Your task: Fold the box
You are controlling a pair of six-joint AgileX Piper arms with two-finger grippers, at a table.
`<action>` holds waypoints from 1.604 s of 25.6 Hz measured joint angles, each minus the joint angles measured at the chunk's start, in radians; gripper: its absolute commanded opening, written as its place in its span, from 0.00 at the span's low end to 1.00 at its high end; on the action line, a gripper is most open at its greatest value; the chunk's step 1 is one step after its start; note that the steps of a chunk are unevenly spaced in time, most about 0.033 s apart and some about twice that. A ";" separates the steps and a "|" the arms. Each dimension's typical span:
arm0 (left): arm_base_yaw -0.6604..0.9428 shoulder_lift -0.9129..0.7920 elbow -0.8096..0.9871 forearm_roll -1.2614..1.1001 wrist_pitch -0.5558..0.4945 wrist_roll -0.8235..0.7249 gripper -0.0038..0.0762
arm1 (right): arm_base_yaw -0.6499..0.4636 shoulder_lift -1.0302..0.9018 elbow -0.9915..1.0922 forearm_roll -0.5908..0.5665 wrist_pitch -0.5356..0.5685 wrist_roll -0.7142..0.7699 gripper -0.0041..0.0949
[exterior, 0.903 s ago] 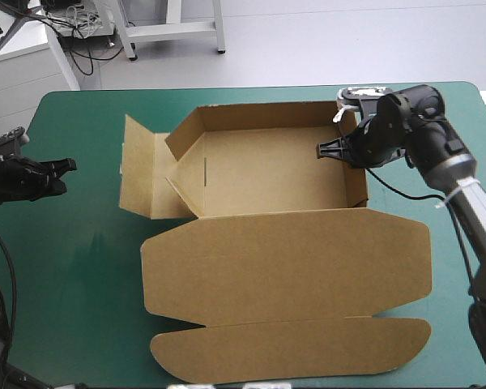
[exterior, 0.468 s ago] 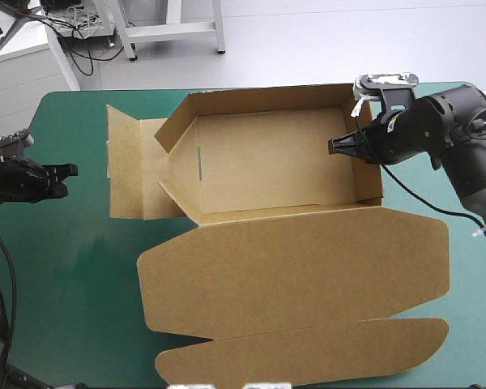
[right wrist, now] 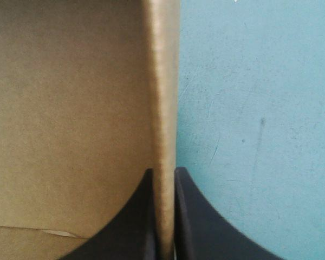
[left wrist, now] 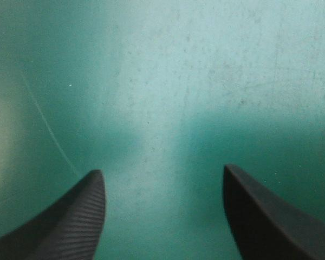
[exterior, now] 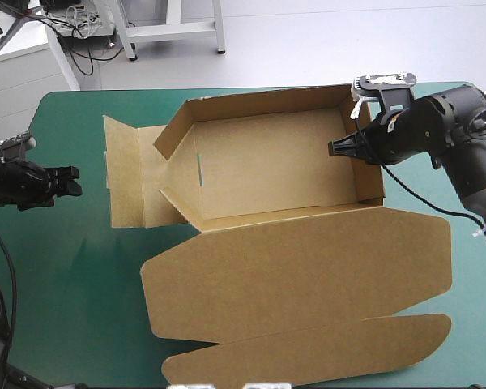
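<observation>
The box (exterior: pixel 267 162) lies lengthwise across the counter (exterior: pixel 81 267), lid (exterior: pixel 296 267) nearside; right gripper (exterior: pixel 335 148) clamps its wall (exterior: pixel 371 174), left gripper (exterior: pixel 71 180) parted.

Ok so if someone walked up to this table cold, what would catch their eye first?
The big brown box in the middle of the teal-green cover: an open tray with its lid lying flat toward the near edge. Next, the right gripper, shut on the tray's right wall. The left gripper hangs open over bare cover near the left edge, apart from the box.
</observation>
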 measured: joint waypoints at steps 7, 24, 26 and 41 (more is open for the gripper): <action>0.000 0.000 0.000 -0.036 0.038 0.021 0.71 | 0.000 0.000 0.000 0.042 0.000 -0.025 0.03; -0.236 0.059 0.000 -0.393 0.079 0.244 0.66 | -0.004 0.013 0.000 0.070 -0.117 -0.051 0.03; -0.242 0.059 0.000 -0.446 0.103 0.281 0.66 | -0.029 0.027 0.000 0.110 -0.126 -0.048 0.03; -0.263 -0.020 0.000 -0.743 0.103 0.385 0.66 | -0.105 0.067 0.000 0.142 -0.135 -0.044 0.03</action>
